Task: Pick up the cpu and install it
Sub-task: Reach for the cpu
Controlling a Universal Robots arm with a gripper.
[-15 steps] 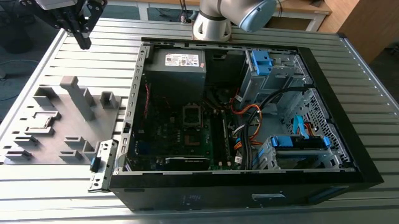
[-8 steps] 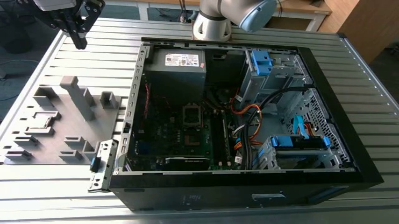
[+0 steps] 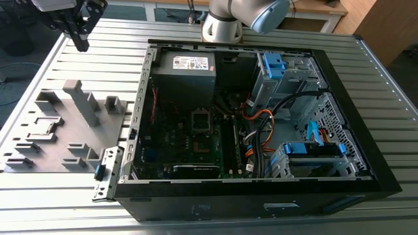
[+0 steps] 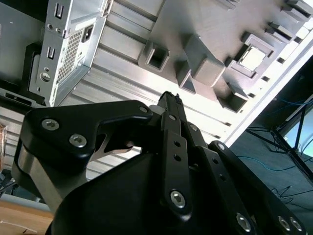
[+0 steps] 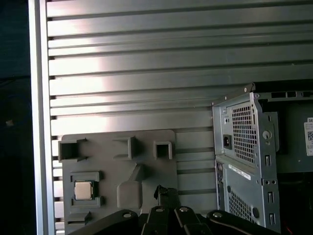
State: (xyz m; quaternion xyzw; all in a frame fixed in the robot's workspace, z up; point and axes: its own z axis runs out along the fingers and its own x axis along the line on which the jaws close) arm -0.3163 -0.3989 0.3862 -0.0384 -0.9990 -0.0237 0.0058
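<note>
**Supervisor:** How does the chip lie?

**Operator:** I see the cpu (image 5: pixel 83 190), a small flat square chip with a silver-grey metal top, lying flat with that top facing up. It sits in a framed pocket of the grey plastic fixture tray (image 5: pixel 107 166). It is square, so I can give no long axis. Its edges run in line with the tray's edges. The second wrist view shows it in the same pocket (image 4: pixel 254 58).

**Supervisor:** And where is it relative to the tool?

**Operator:** Well apart. In the exterior view the black two-fingered tool (image 3: pixel 81 45) hangs high over the ribbed aluminium counter (image 3: pixel 117 54) at the far left, beyond the tray's far edge. The cpu lies nearer, on the tray's left part. The tray rests on the counter just left of the open black computer case (image 3: pixel 228 205), which lies on its side.

**Supervisor:** What state is the tool in?

**Operator:** From what I see in the second wrist view, its fingers (image 4: pixel 170 105) are pressed together with nothing between them.

**Supervisor:** Arm pose?

**Operator:** The pale grey arm with a blue joint cap (image 3: pixel 261 14) stands at the far edge of the counter behind the case. It reaches towards the exterior view's left. The tool points down at the counter, slightly tilted.
</note>
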